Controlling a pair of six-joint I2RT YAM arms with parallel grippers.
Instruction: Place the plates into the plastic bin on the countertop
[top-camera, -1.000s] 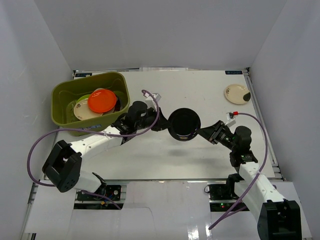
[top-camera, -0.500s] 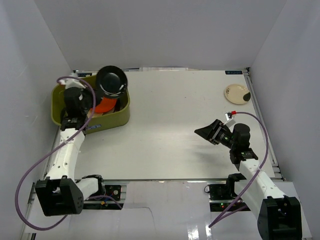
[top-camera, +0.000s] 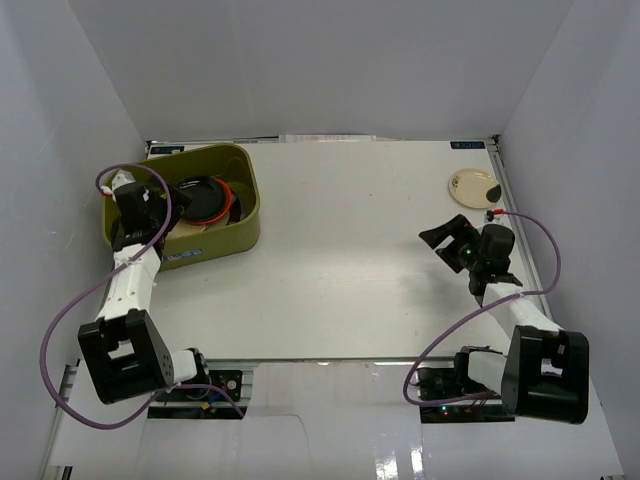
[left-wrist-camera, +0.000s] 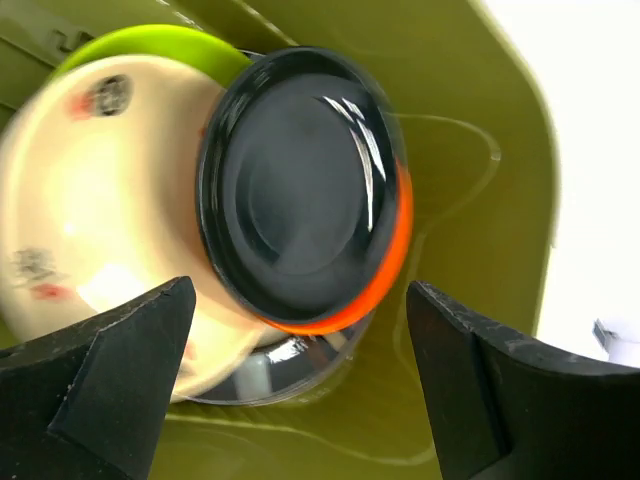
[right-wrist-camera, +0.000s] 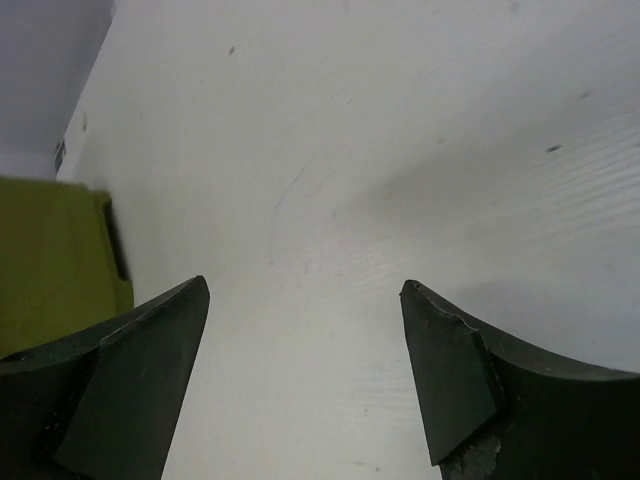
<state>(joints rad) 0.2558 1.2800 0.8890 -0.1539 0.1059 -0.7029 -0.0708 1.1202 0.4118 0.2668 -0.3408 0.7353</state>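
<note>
The olive-green plastic bin (top-camera: 250, 205) stands at the far left of the white countertop (top-camera: 350, 250). Inside it a black plate (left-wrist-camera: 300, 190) lies on an orange plate (left-wrist-camera: 395, 260), beside a cream patterned plate (left-wrist-camera: 90, 200) and a lime green one (left-wrist-camera: 150, 45); a glossy dark-rimmed plate (left-wrist-camera: 290, 355) shows under them. My left gripper (left-wrist-camera: 300, 290) hangs open over the bin's left part (top-camera: 160, 205), holding nothing. My right gripper (top-camera: 440, 240) is open and empty above bare countertop (right-wrist-camera: 302, 288). Another cream plate (top-camera: 473, 187) lies at the far right.
White walls close in the countertop on three sides. The bin's near corner (right-wrist-camera: 50, 260) shows at the left of the right wrist view. A metal frame edge (top-camera: 330, 362) runs along the near side by the arm bases.
My left arm swung the black plate from mid-table to the bin, then opened and left it on the orange plate. My right gripper opened and drew back to the right.
</note>
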